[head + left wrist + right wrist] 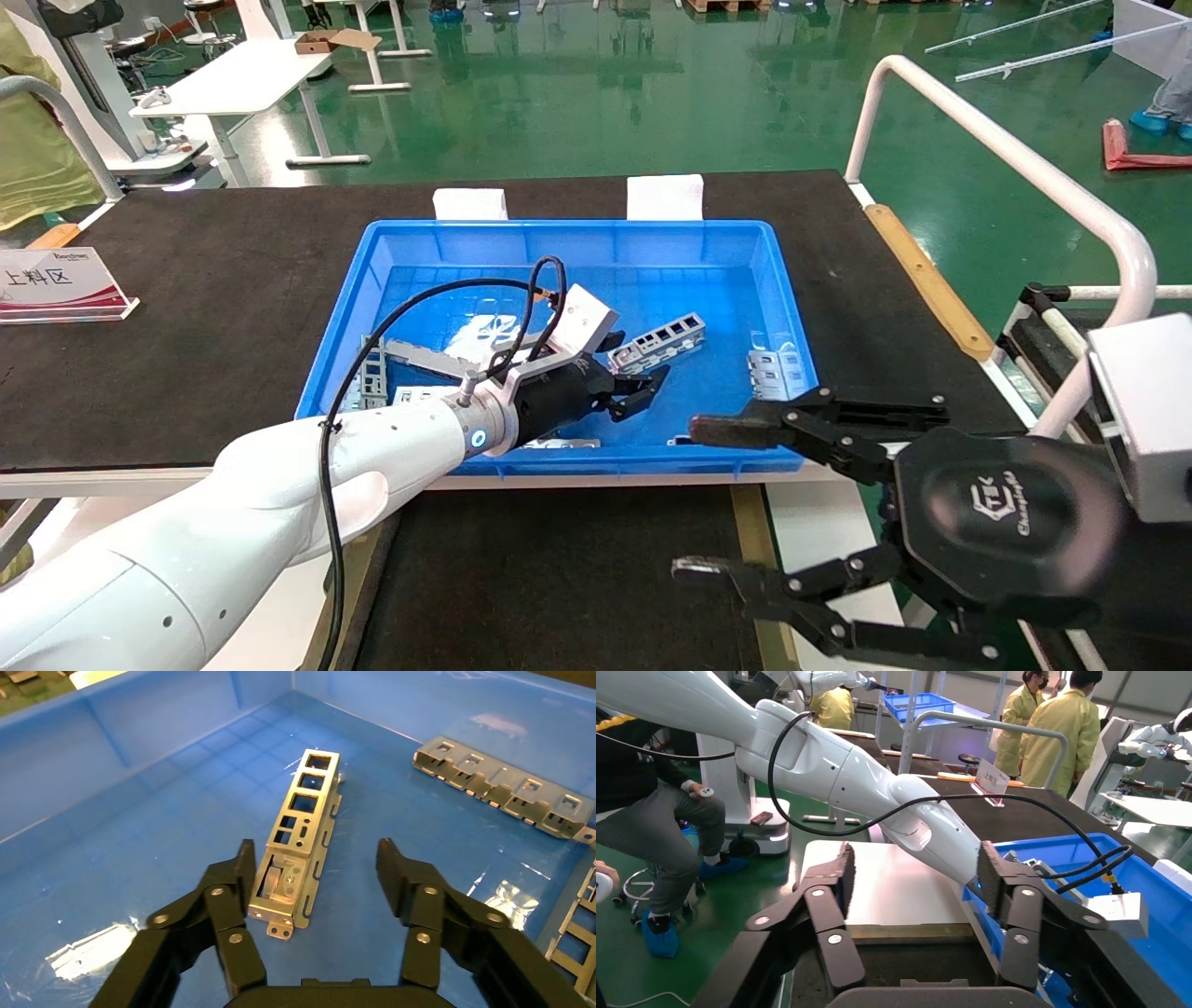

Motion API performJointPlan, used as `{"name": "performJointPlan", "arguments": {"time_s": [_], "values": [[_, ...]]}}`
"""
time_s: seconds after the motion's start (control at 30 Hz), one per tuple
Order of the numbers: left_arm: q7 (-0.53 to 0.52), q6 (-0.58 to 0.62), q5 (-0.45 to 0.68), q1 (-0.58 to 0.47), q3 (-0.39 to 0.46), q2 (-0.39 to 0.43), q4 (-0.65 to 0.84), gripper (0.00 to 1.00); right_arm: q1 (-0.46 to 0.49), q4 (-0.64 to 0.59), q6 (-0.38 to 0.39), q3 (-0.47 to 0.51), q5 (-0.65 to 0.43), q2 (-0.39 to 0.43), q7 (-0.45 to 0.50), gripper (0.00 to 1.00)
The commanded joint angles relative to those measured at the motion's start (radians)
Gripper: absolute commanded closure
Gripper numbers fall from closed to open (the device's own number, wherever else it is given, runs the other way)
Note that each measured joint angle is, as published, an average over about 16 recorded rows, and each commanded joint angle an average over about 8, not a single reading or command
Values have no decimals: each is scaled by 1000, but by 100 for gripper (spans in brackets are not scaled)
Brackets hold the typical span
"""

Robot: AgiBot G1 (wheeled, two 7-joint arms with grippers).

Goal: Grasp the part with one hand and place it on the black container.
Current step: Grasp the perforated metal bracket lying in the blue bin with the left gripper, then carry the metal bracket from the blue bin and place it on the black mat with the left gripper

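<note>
The part (656, 343), a silver ladder-like strip with square cut-outs, lies flat on the floor of the blue bin (400, 242). My left gripper (638, 391) is open, above the bin at the part's near end. In the left wrist view the part (302, 836) lies between the spread fingers of the left gripper (316, 857), close to one finger (239, 881), and is not gripped. The black container (559, 578), with tan side strips, lies in front of the bin. My right gripper (698, 499) is open and empty above the container's right edge; the right wrist view shows the right gripper (916, 855) over the black surface (905, 966).
More metal parts lie in the bin: one at the right wall (778, 373), several at the left (372, 377), and another strip (502, 787) beyond the left gripper. A white rail (1024, 158) runs at the right. A sign (60, 280) stands at the far left.
</note>
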Motion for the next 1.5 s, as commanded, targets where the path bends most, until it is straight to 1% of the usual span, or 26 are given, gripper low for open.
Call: {"name": "performJointPlan", "arguments": {"time_s": [0.03, 0.5, 0.97, 1.5], "values": [[8, -3, -13, 4, 4, 0, 1, 100, 0, 0, 0, 0, 0, 0, 0, 100], [49, -5, -83, 17, 36, 0, 5, 100, 0, 0, 0, -1, 1, 0, -1, 100], [104, 3, -158, -6, 43, 0, 10, 100, 0, 0, 1, -2, 1, 1, -1, 100], [191, 81, -284, -51, 20, 2, 19, 100, 1, 0, 1, -3, 2, 1, -1, 100]]}}
